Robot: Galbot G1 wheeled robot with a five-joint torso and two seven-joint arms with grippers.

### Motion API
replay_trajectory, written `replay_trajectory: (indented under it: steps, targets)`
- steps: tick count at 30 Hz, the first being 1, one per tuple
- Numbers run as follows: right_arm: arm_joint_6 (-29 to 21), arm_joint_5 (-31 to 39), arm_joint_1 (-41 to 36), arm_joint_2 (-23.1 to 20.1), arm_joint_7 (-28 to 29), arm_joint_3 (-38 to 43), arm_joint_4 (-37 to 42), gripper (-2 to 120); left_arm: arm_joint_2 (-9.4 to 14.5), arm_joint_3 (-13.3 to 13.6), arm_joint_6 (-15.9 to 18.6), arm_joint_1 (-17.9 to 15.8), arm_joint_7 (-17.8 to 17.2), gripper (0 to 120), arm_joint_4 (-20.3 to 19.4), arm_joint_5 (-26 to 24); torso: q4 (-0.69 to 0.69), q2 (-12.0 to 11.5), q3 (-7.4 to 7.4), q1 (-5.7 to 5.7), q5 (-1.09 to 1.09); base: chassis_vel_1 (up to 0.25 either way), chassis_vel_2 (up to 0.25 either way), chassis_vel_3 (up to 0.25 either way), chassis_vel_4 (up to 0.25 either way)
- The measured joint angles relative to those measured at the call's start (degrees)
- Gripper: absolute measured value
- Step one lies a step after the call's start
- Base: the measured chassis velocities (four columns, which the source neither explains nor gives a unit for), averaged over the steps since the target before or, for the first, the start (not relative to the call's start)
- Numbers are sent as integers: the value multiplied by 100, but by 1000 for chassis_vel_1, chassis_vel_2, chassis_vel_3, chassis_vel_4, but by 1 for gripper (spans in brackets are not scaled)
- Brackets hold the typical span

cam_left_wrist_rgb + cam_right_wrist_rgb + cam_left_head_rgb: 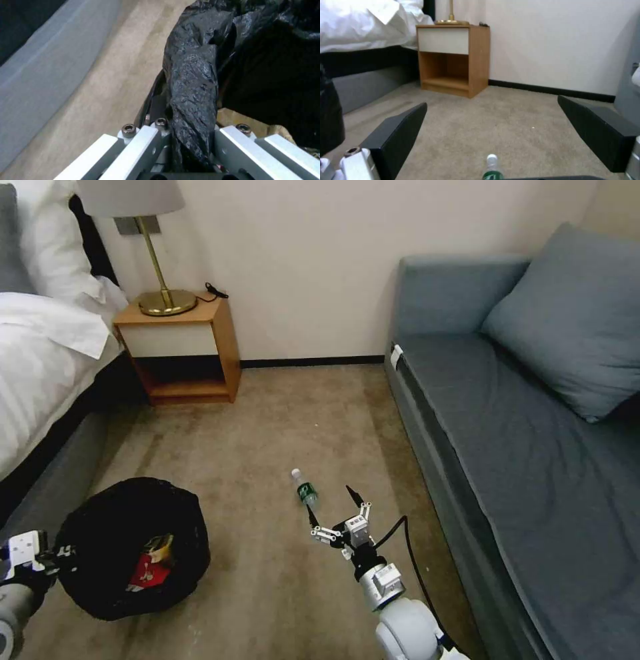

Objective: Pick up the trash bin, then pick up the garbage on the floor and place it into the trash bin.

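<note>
1. Head view: our right pincer [333, 507] hangs low over the carpet [267, 433], its two black fingers spread wide and holding nothing.
2. The small clear bottle [305, 489] lies on the carpet just ahead of that pincer and slightly toward our left, near but apart from the fingertips.
3. Its long axis runs roughly away from us, white cap at the far end, green label around the middle, base toward the pincer.
4. In the right wrist view the bottle [492, 166] sits between the open fingers, cap pointing forward toward the wall, so we judge the fingers would close across its width rather than along its length.
5. Our right arm is clearly the nearer one; our left pincer [50, 563] is occupied at the rim of the trash bin [130, 547].
6. In the left wrist view the left pincer [186, 140] is clamped on a bunched fold of the black bag [193, 82] lining the bin.
7. The bin rides at our lower left, beside the bed [40, 360]; inside it lie a red-and-white snack packet [148, 572] and a gold-brown packet [158, 545].
8. The bottle's green label carries pale marks, too small for us to read; no other writing is legible.
</note>
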Motion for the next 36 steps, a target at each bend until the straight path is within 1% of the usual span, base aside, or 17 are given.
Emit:
replay_trajectory:
  steps: [8,14,16,18,19,20,23,24,25,26,27,30,31,34,35,36]
  targets:
    - [-103,-2,84,-45,21,-150,-61,100,4,5,0,-19,-1,2,26,3,1,0,0,0,0,-198,192,202,-186]
    - [-330,-5,226,-158,30,-405,-81,100,9,0,0,-21,2,2,46,3,0,0,0,0,-1,-204,192,193,-190]
    - [-521,-1,365,-236,31,-597,-122,100,7,-13,0,-14,4,2,48,3,1,0,0,0,0,-170,189,181,-168]
    - [-562,3,384,-250,31,-625,-123,100,7,-16,0,-12,4,2,48,3,1,0,0,0,0,-164,172,172,-148]
    - [-865,143,529,-339,30,-808,-121,100,5,-21,0,-2,4,2,48,3,0,0,0,0,0,-157,174,164,-139]
    - [-957,204,572,-366,30,-863,-119,100,6,-21,0,0,5,2,48,3,0,0,0,0,0,-157,174,128,-139]
    - [-957,204,572,-366,30,-863,-119,100,6,-21,0,0,5,2,48,3,0,0,0,0,0,-157,174,128,-139]
    - [-2067,1104,1119,-537,186,-1365,-109,100,2,-22,0,14,5,2,47,5,-1,0,1,0,-1,-80,80,59,-57]
    - [-2516,1501,1362,-551,274,-1538,-156,100,-6,-22,0,23,5,2,40,12,0,0,1,0,-1,-16,38,59,-24]
    - [-2840,1759,1537,-539,336,-1649,-221,100,-17,-20,0,33,4,2,36,21,1,0,0,0,-1,0,0,0,0]
    - [-2840,1759,1537,-539,336,-1649,-221,100,-17,-20,0,33,4,2,36,21,1,0,0,0,-1,0,0,0,0]
    - [-3684,2293,1993,-401,513,-1927,-544,100,-54,-7,0,75,4,2,-2,38,2,0,0,0,-1,0,0,0,0]
    - [-3684,2293,1993,-401,513,-1927,-544,100,-54,-7,0,75,4,2,-2,38,2,0,0,0,-1,0,0,0,0]
    - [-4146,2505,2287,-187,653,-2115,-922,100,-88,-2,0,106,6,2,-35,42,2,0,0,0,-1,0,0,0,0]
    - [-4146,2505,2287,-187,653,-2115,-922,100,-88,-2,0,106,6,2,-35,42,2,0,0,0,-1,0,0,0,0]
    - [-4358,2608,2415,-21,739,-2222,-1178,100,-108,-1,0,128,9,2,-45,43,2,0,0,0,-1,0,0,0,0]
